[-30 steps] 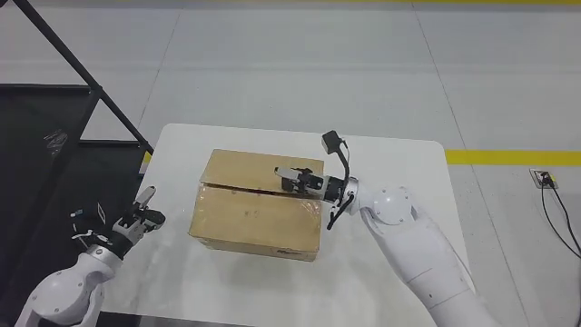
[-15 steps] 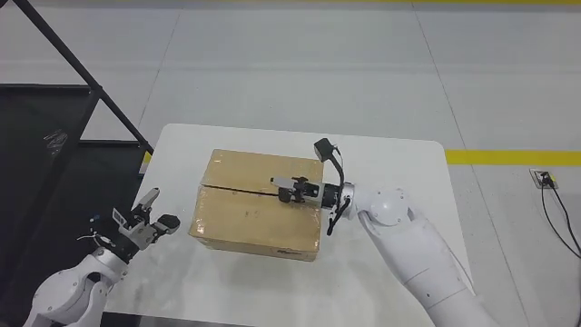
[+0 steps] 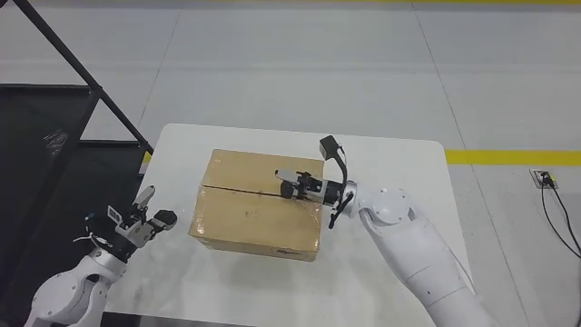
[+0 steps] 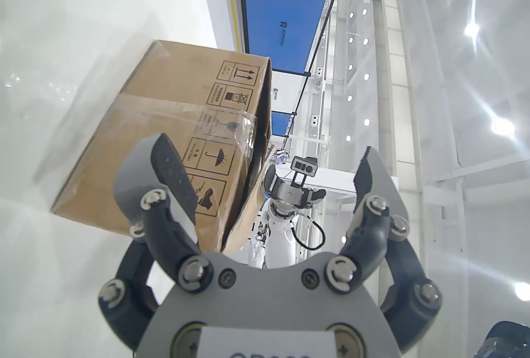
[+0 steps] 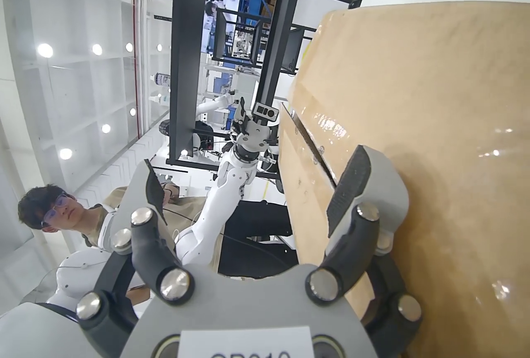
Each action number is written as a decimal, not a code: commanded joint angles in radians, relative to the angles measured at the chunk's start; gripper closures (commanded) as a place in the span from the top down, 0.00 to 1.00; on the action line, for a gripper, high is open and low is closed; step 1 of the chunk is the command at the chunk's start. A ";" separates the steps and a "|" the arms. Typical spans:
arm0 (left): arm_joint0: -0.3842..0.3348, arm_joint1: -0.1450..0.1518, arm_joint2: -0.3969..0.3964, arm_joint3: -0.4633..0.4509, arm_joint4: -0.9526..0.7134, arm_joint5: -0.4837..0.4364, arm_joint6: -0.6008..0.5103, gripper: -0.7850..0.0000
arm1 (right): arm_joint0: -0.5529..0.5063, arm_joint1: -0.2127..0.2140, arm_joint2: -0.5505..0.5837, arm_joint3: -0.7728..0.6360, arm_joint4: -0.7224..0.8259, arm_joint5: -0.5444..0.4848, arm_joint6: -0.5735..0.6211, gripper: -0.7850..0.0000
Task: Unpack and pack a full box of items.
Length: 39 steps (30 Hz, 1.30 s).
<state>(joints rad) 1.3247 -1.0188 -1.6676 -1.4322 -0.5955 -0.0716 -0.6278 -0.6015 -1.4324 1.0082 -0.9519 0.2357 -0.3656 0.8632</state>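
While the right gripper point(image 3: 289, 182) is hovering wide over the one cardboard box point(image 3: 254, 204), the left gripper point(image 3: 150, 218) is gaping empty beside it.

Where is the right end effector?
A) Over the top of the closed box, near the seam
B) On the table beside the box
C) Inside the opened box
A: the right end effector is open over the top of the cardboard box, beside the seam between its shut flaps.
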 commanded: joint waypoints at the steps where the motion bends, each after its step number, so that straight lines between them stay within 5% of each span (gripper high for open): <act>1: -0.005 -0.002 0.011 -0.009 -0.010 0.048 0.023 1.00 | 0.001 -0.001 -0.004 0.004 -0.002 0.002 -0.003 1.00; 11: -0.035 -0.027 0.090 0.009 -0.153 0.222 0.139 1.00 | 0.004 -0.003 -0.004 0.022 0.002 -0.005 0.005 1.00; 23: -0.096 -0.060 0.165 0.046 -0.261 0.264 0.327 1.00 | 0.012 -0.002 -0.003 0.019 -0.005 0.003 0.016 1.00; 39: -0.170 -0.079 0.154 0.096 -0.244 0.174 0.457 1.00 | 0.005 0.004 0.012 0.008 -0.012 0.013 0.021 1.00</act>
<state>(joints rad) 1.1559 -1.0981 -1.5098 -1.3389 -0.8442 0.1000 -0.1682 -0.5963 -1.4288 1.0201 -0.9430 0.2244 -0.3536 0.8842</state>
